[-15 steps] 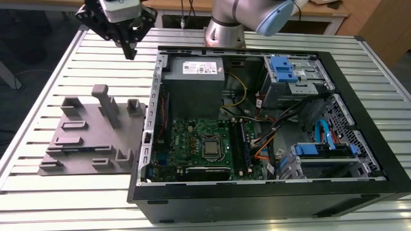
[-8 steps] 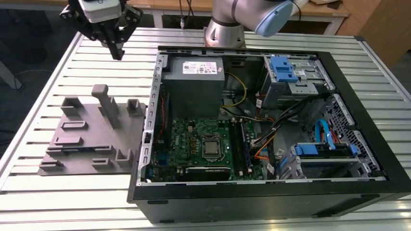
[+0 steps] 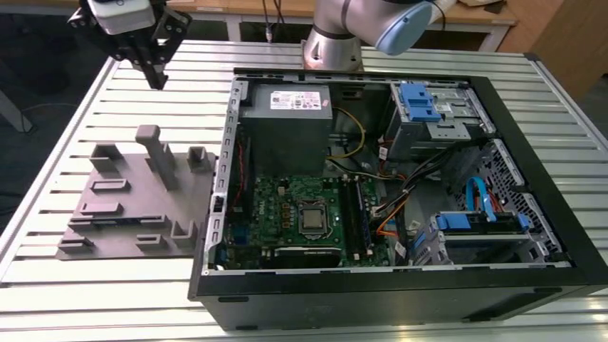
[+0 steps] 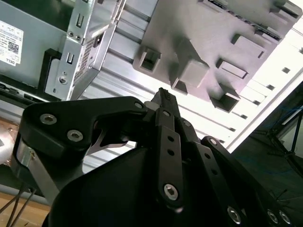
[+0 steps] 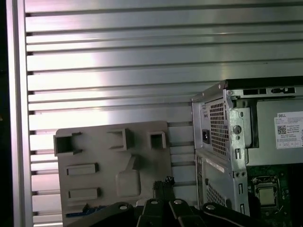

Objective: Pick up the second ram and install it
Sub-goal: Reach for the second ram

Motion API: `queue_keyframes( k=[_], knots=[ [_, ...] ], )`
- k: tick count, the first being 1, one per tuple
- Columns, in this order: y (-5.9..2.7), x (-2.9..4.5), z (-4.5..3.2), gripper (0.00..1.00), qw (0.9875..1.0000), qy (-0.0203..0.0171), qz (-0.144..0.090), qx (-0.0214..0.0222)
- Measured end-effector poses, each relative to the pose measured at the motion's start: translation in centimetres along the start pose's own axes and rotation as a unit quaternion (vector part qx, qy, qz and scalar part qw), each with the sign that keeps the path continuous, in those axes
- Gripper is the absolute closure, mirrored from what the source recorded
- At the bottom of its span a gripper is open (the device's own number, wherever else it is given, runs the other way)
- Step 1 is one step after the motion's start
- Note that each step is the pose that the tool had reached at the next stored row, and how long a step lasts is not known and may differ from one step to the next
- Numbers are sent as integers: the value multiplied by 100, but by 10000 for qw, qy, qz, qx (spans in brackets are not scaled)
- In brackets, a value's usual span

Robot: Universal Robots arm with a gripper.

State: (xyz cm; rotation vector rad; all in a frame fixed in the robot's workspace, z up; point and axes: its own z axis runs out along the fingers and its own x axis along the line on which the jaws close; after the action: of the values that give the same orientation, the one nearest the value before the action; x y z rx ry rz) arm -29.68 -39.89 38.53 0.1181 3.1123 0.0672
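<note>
My gripper [image 3: 156, 80] hangs high over the far corner of the slatted table, on the exterior view's left, beyond the grey tray [image 3: 128, 203]. Its black fingers [image 4: 163, 97] are pressed together to a point with nothing between them, as the fingertips [image 5: 163, 182] also show. A thin dark strip [image 3: 114, 221], seemingly the second ram, lies in a long slot near the tray's front edge. A bluish bit of it [image 5: 84, 211] shows in the first wrist view. The gripper is well away from it.
The open computer case [image 3: 221, 178] lies to the tray's right, with grey power supply [image 3: 285, 107], green motherboard [image 3: 285, 206], processor [image 3: 312, 217] and long dark memory slots [image 3: 357, 214]. Upright blocks [image 3: 156, 153] rise from the tray. The arm's base [image 3: 332, 43] stands behind the case.
</note>
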Motion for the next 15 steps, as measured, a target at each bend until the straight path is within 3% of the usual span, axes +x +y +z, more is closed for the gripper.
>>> queue_keyframes(
  k=[15],
  knots=[
    [-36, 452, 22, 89, 10000, 0, 0, 0]
  ],
)
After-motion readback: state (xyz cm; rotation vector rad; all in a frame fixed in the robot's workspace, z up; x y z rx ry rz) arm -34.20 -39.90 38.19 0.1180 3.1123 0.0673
